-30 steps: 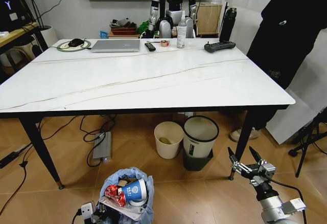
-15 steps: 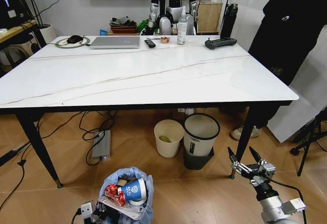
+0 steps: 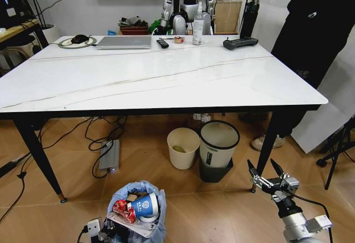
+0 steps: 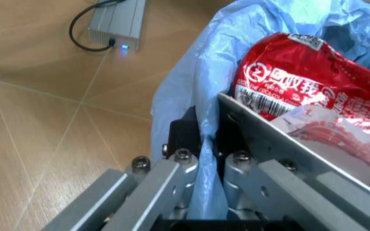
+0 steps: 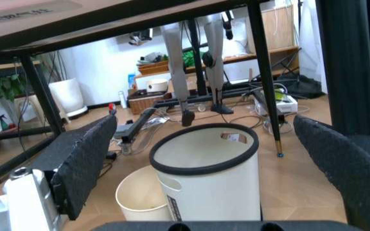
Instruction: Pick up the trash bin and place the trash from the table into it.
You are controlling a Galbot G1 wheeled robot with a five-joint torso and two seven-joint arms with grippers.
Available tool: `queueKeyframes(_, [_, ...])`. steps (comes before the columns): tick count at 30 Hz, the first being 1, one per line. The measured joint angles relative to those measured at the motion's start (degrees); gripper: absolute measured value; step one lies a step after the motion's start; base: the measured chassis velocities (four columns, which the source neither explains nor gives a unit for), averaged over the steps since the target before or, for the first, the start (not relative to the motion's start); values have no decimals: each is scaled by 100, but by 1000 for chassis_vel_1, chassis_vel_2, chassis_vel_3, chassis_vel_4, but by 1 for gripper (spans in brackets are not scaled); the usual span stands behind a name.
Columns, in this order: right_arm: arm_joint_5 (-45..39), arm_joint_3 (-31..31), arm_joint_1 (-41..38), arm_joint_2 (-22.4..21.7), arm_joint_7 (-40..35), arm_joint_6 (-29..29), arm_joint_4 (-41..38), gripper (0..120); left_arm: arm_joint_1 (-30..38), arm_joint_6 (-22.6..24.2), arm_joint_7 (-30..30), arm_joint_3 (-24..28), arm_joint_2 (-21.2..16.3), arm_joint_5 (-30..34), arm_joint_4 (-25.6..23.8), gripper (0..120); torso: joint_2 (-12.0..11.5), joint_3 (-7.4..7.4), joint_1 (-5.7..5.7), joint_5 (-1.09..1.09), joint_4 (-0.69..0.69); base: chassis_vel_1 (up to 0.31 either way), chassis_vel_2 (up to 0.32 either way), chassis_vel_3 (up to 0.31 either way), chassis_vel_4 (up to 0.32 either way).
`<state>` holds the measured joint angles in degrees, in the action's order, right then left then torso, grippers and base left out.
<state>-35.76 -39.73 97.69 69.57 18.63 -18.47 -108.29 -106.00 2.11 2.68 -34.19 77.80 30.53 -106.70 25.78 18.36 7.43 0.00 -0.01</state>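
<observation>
Down at 7 o'clock, the left gripper (image 4: 201,159) is pinched onto the rim of the small round blue-bagged trash bin (image 3: 135,212), stuffed with a red wrapper (image 4: 300,79) and blue paper cup (image 3: 146,206). Right gripper (image 3: 266,177) at 5 o'clock, fingers spread, nothing held. Beyond, the white marble-look table (image 3: 166,76).

You've got three bins on the floor: one trash bin (image 3: 136,205) with the blue bag, one cream bucket (image 3: 183,148), one white bin (image 3: 218,150). One table (image 3: 166,82), carrying one laptop (image 3: 124,42) and two bottles (image 3: 197,25).
</observation>
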Motion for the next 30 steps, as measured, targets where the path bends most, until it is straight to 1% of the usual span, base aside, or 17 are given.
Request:
queueKeyframes(5, [0, 0, 0, 0, 0, 0, 0, 100, 3, -65, -16, 2, -5, 20, 29, 0, -62, -46, -16, 0, 0, 0, 0, 0, 0])
queueKeyframes(13, [0, 0, 0, 0, 0, 0, 0, 100, 76, -81, -17, -50, -13, 21, 157, 0, -57, -44, -14, 0, 0, 0, 0, 0, 0])
queueKeyframes(15, [0, 0, 0, 0, 0, 0, 0, 100, 119, -44, -17, -87, -34, 28, 221, 0, -52, -41, -13, 0, 0, 0, 0, 0, 0])
queueKeyframes(18, [0, 0, 0, 0, 0, 0, 0, 100, 284, 57, -16, -134, -78, 69, 442, 0, -42, -35, -8, -1, 1, 0, 0, 0, 0])
queueKeyframes(20, [0, 0, 0, 0, 0, 0, 0, 100, 314, 65, -12, -139, -83, 74, 476, 0, -40, -33, -8, -1, 1, 0, 0, 0, 0])
queueKeyframes(22, [0, 0, 0, 0, 0, 0, 0, 100, 514, 101, 30, -168, -109, 106, 664, 0, -34, -30, -6, -1, 1, 0, 0, 0, 0])
queueKeyframes(27, [0, 0, 0, 0, 0, 0, 0, 100, 590, 110, 38, -184, -122, 118, 734, 0, -32, -29, -5, -1, 0, 0, 0, 0, 0])
queueKeyframes(30, [0, 0, 0, 0, 0, 0, 0, 100, 874, 158, 61, -233, -191, 199, 947, 0, -27, -25, -2, 0, 0, 0, 0, 0, 0])
